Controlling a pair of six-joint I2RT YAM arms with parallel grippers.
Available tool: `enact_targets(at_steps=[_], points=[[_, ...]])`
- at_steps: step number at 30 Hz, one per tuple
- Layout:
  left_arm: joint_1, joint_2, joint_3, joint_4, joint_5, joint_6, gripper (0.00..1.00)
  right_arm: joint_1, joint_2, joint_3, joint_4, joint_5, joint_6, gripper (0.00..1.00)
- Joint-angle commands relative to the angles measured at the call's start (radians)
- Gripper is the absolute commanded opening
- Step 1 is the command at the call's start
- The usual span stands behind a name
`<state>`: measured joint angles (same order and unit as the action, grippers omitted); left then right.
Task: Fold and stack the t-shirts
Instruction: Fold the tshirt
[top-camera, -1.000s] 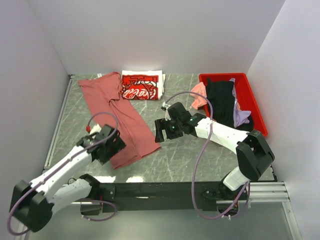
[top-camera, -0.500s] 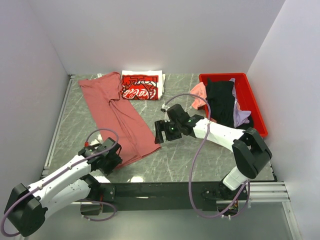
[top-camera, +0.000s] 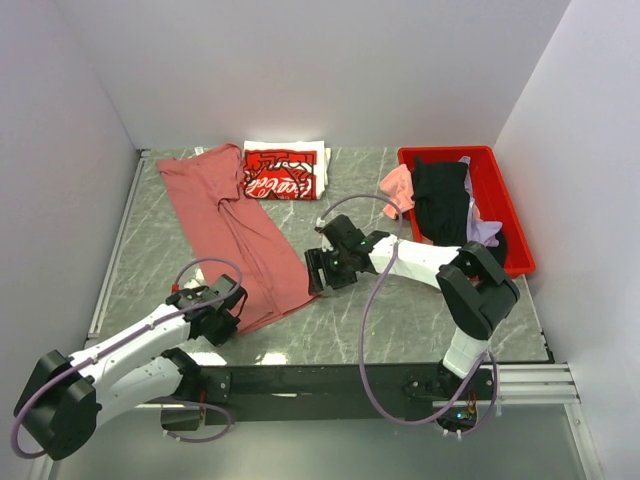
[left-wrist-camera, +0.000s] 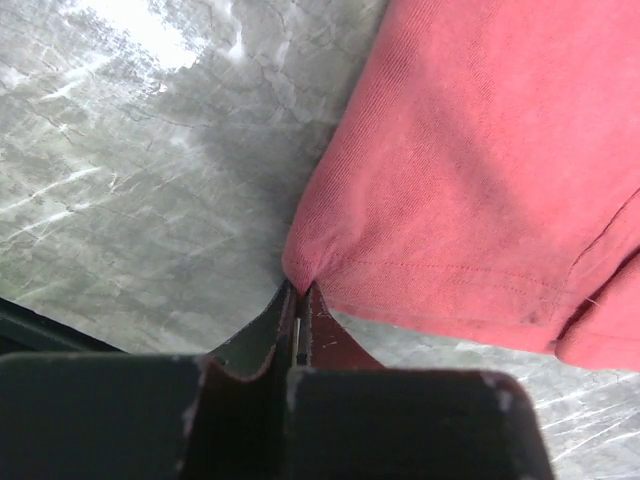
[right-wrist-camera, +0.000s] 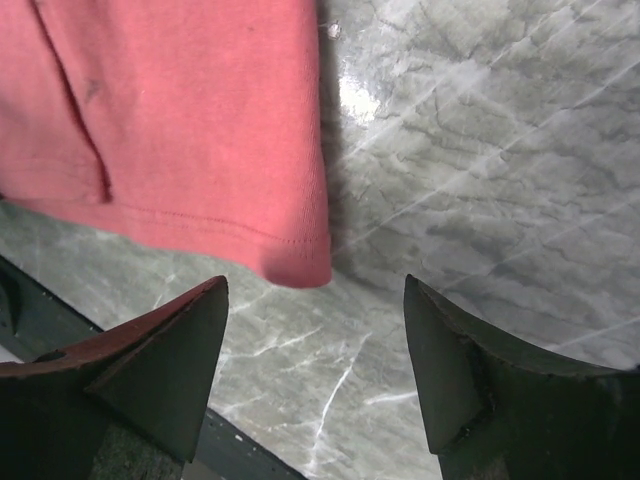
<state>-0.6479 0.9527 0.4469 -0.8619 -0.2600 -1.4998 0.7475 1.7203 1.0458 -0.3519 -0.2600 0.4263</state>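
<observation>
A rose tee (top-camera: 235, 235) lies spread long and flat on the table (top-camera: 400, 320), well left of the red bin (top-camera: 505, 190), with its hem toward the arms. The left claw (left-wrist-camera: 298, 318) is clenched on the hem corner farther from the bin, and the cloth puckers into a small peak at the pinch. The right claw (right-wrist-camera: 315, 300) hangs released, jaws wide, just above the hem corner nearer the bin, not touching it. It is probably lined up so both corners can be lifted and folded together. A folded logo tee (top-camera: 283, 172) sits at the back, left of the bin, likely as the base of the stack. A black tee (top-camera: 440, 205) is heaped inside the bin, and a pink tee (top-camera: 398, 187) spills over its left wall.
</observation>
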Motion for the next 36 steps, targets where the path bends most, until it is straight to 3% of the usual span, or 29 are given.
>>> enact_targets(at_steps=[1,5,8,11,12,16,29,36], points=[[-0.002,0.008,-0.031,0.012,-0.012,-0.014,0.01,0.016,0.028,0.045,0.021,0.031,0.012,0.77],[-0.002,-0.043,-0.045,0.018,0.014,-0.011,0.01,0.018,0.05,0.046,0.024,0.031,0.025,0.72],[-0.002,-0.08,-0.059,0.024,0.044,-0.004,0.01,0.024,0.05,0.04,0.04,0.01,0.032,0.59],[-0.002,-0.107,-0.079,0.037,0.068,0.0,0.01,0.047,0.056,0.037,0.048,-0.04,0.032,0.38],[-0.004,-0.112,-0.088,0.038,0.086,0.003,0.01,0.05,0.059,0.034,0.059,-0.056,0.032,0.26],[-0.006,-0.152,-0.099,0.031,0.133,0.007,0.01,0.073,0.042,0.014,0.077,-0.084,0.051,0.02],[-0.033,-0.52,-0.077,-0.143,0.315,0.058,0.01,0.127,-0.226,-0.168,-0.035,-0.056,0.054,0.0],[-0.033,-0.592,0.007,-0.141,0.262,0.053,0.01,0.131,-0.274,-0.084,-0.064,0.018,0.058,0.0]])
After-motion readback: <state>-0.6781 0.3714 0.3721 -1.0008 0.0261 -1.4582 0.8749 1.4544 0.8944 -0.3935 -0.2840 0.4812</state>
